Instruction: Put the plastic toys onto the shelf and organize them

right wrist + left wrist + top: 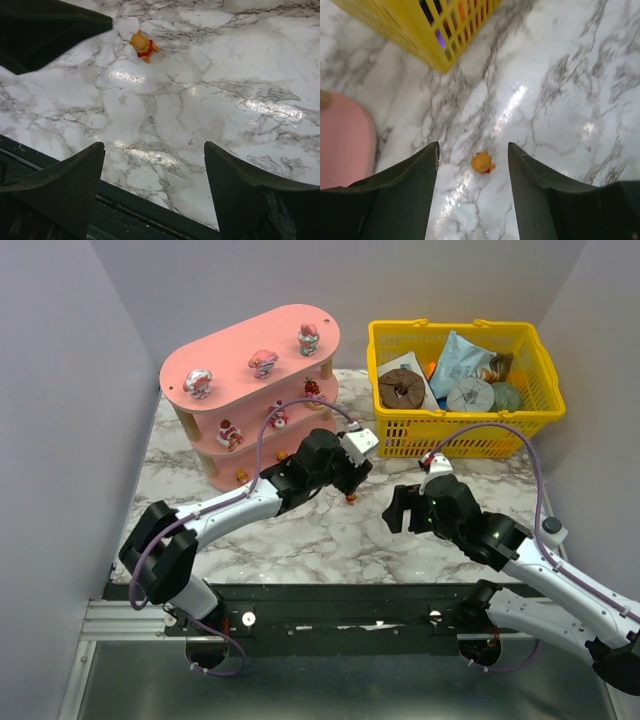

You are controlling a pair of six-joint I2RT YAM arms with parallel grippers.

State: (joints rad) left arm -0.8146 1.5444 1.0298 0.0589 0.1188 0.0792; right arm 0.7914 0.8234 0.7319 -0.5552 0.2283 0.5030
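Observation:
The pink shelf (235, 350) stands at the back left with three pink-and-white plastic toys (264, 362) on its top board, more on the middle board (279, 416) and small orange ones at the bottom (241, 476). A tiny orange bear toy in a red shirt (482, 162) lies on the marble. My left gripper (473, 150) hangs open over it, a gap on each side of the toy. In the top view the bear (352, 499) shows just below that gripper (349, 487). My right gripper (154, 147) is open and empty, a little to the right of the bear (142, 46).
A yellow mesh basket (465, 430) with packets and a brown ring stands at the back right; its corner (420, 30) is close ahead of the left gripper. The shelf's pink edge (342, 145) is at its left. The table's dark front rail (150, 220) runs under the right gripper.

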